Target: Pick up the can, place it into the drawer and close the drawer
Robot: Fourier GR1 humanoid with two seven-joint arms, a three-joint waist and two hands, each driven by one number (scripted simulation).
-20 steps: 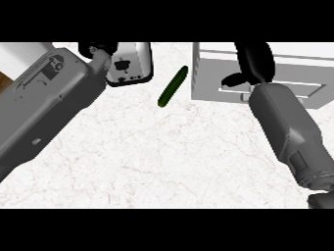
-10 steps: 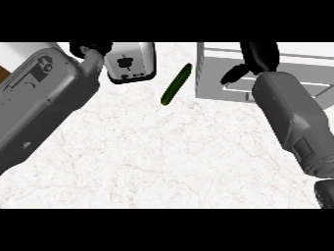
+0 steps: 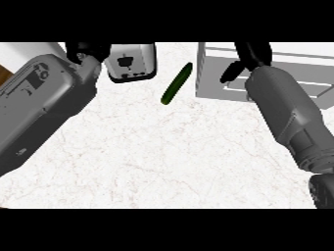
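My right hand (image 3: 250,58) hangs over the open drawer (image 3: 216,84); whether it grips the can I cannot tell; next probably lowering inside

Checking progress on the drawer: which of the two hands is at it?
The right hand, showing over the grey drawer unit at upper right; the left hand is at upper left, beside the white boxy appliance.

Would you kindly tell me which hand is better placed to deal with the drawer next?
Right: the right hand hangs over the drawer, whereas the left hand sits on the far side of the cucumber.
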